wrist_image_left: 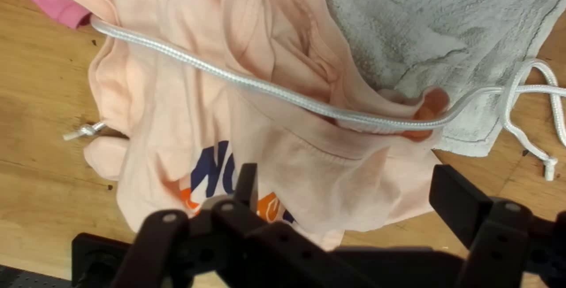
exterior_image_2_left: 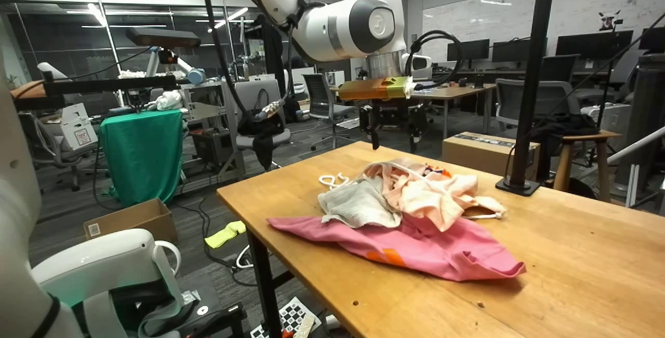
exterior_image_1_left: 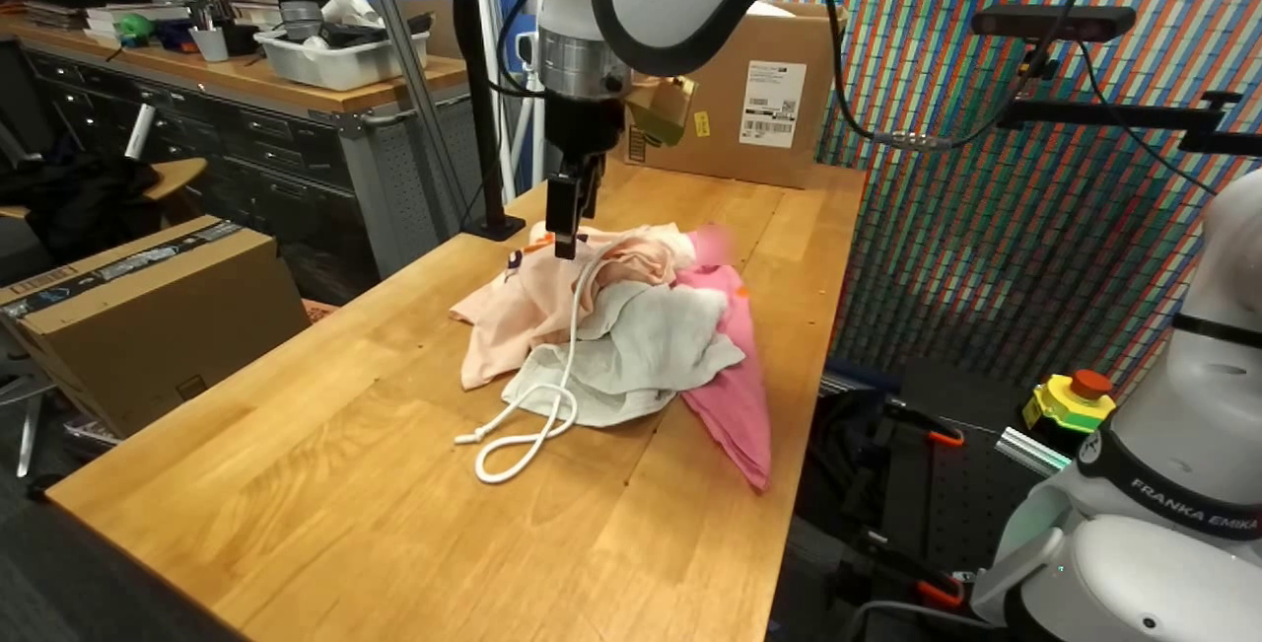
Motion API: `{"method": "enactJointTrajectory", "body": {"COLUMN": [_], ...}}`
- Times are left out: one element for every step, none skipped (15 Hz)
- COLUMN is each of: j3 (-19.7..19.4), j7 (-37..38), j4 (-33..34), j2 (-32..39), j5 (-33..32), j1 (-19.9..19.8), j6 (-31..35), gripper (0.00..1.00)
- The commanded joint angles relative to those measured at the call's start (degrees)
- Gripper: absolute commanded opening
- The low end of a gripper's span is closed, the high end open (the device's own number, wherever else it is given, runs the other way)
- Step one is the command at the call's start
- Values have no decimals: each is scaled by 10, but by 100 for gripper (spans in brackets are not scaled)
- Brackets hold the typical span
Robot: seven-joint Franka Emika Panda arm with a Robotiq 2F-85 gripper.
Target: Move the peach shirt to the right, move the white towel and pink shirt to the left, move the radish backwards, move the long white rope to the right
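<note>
Workshop background: drawer bench (exterior_image_1_left: 286, 188) and striped backdrop (exterior_image_1_left: 927, 257) in an exterior view.
Counter (exterior_image_1_left: 325, 484): wooden, carrying the textiles in one overlapping group.
Tool (wrist_image_left: 345, 177): spread wide, holding nothing, poised above the peach shirt (wrist_image_left: 154, 102), apparently clear of contact.
Peach shirt: partly on top of the pink shirt (exterior_image_2_left: 431, 255) and touching the white towel (exterior_image_1_left: 661, 336).
White rope (wrist_image_left: 274, 90): laid across the peach shirt and white towel, then looped on the counter just beside; knotted end (wrist_image_left: 86, 130) out at the peach shirt's opposite side.
Rope hazard: likely to drag along with any pull on the peach shirt, owing to the crossing above and a probable run beneath.
Grasp hazard: possible pinch of two layers, or of rope with cloth, from closely packed folds.
Counter-edge hazard: possible slip of the pink shirt off the counter under a sideways tug, given a tip near the edge.
Radish: visible nowhere; perhaps under cloth, perhaps absent.
Printed lettering (wrist_image_left: 208, 168): partly blocked by the tool in the wrist view; wording unreadable.
Rope loop (exterior_image_1_left: 498, 479): whole in an exterior view, cut off at the wrist view's right border.
Towel overlap: uncertain in order against the peach shirt.
</note>
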Motion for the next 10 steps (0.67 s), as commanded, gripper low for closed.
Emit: {"method": "enactJointTrajectory", "body": {"j3": [3, 3, 2, 2, 2, 1, -1, -1, -3, -4], "j7": [7, 5, 3, 4, 0, 3, 4, 1, 3, 4], "j4": [34, 37, 41, 43, 47, 49, 51, 54, 54, 58], "j2": [37, 44, 52, 58, 64, 71, 76, 82, 86, 91], "j5": [-25, -30, -35, -40, -43, -51, -59, -66, -74, -78], "j1": [9, 10, 12, 13, 13, 14, 15, 15, 15, 15], "j6": [-1, -1, 2, 6, 9, 17, 28, 33, 44, 46], "gripper": [100, 100, 100, 100, 100, 100, 100, 100, 100, 97]}}
